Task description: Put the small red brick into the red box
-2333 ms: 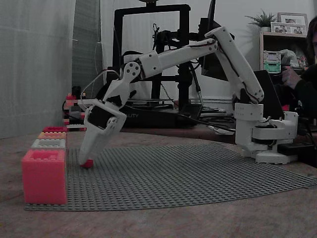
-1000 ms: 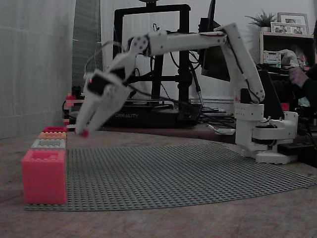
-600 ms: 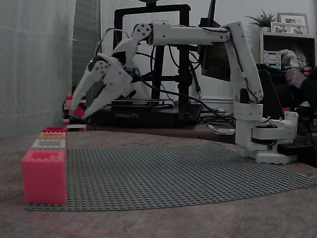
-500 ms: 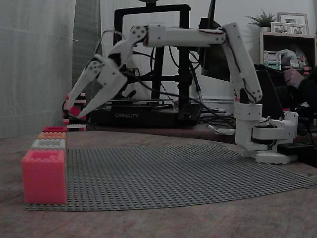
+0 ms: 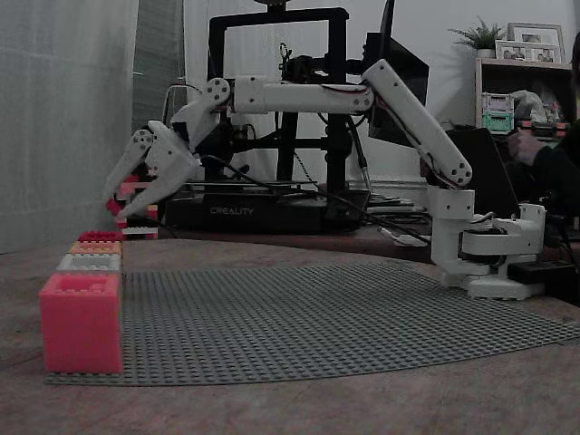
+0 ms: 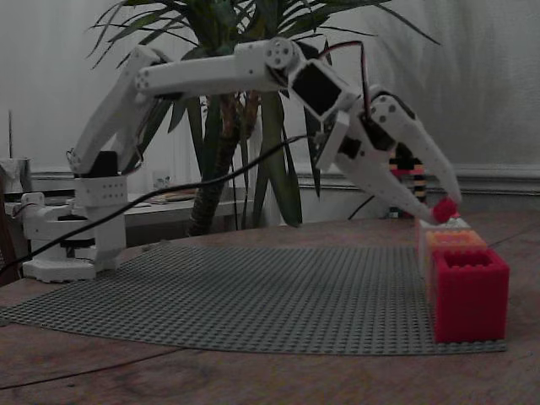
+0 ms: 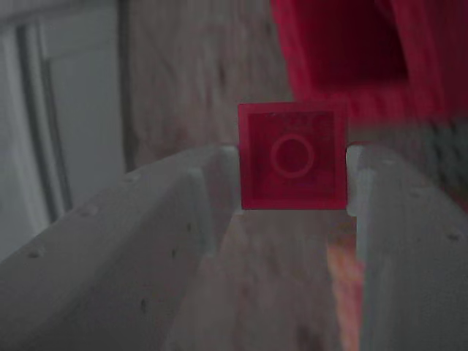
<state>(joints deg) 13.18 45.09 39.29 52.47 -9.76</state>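
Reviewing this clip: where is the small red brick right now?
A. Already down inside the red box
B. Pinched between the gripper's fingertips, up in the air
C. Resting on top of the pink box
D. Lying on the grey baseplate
B: the small red brick sits clamped between the fingertips of the gripper, held off the grey baseplate near the row of boxes.

White arm: base at the far end from the pincer, upper link rising steeply, forearm running nearly level, wrist bent so the pincer slopes downward and away from the base. Pincer (image 5: 113,207): two long white tapered fingers (image 7: 117,241), tips raised clear of the tabletop, clamped from both sides on the small red brick (image 7: 292,156). Same pincer (image 6: 445,209) seen from the opposite side, brick at the fingertips.
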